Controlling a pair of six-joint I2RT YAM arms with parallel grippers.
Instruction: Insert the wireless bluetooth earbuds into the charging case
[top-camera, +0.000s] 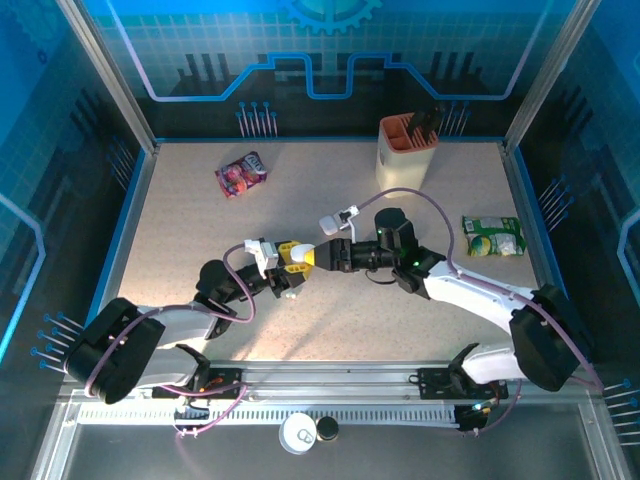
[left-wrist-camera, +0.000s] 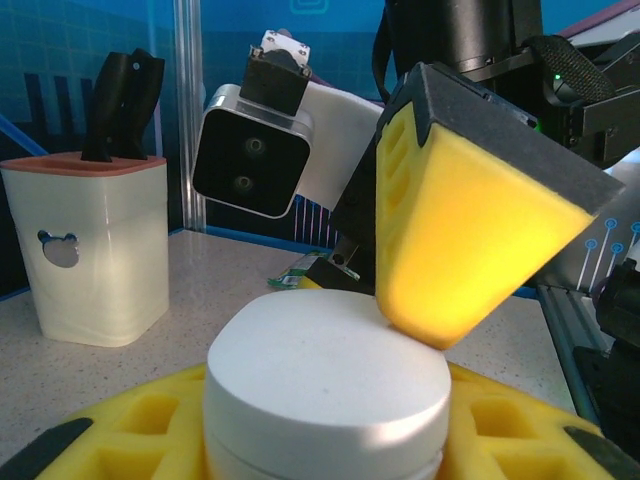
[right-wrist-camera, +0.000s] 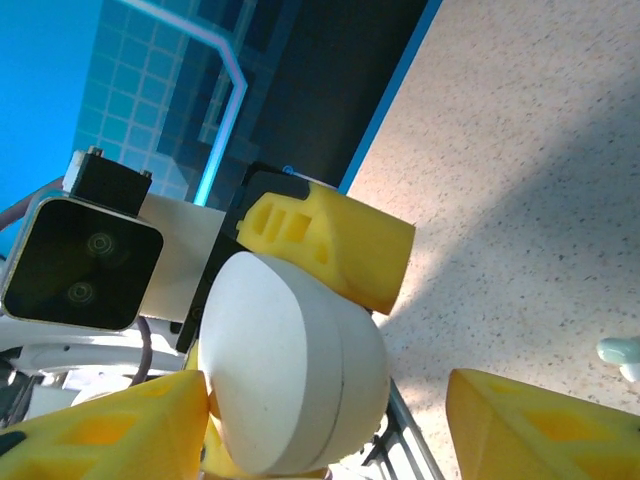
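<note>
The charging case (left-wrist-camera: 320, 350) is a white rounded pebble with its lid shut, a thin seam showing around it (right-wrist-camera: 345, 370). My left gripper (left-wrist-camera: 325, 445) is shut on it, yellow fingers (left-wrist-camera: 120, 430) on both sides. In the top view the left gripper (top-camera: 286, 262) and right gripper (top-camera: 318, 257) meet mid-table. My right gripper (right-wrist-camera: 325, 415) is open around the case. One of its fingertips (left-wrist-camera: 470, 230) touches the lid's edge; the other finger (right-wrist-camera: 540, 430) stands apart. A tiny pale earbud-like piece (right-wrist-camera: 620, 355) lies on the table.
A white knife block (top-camera: 406, 148) with an orange rim stands at the back right. A pink snack packet (top-camera: 240, 174) lies at the back left, a green packet (top-camera: 493, 237) at the right. Glass walls enclose the speckled table (top-camera: 180, 230).
</note>
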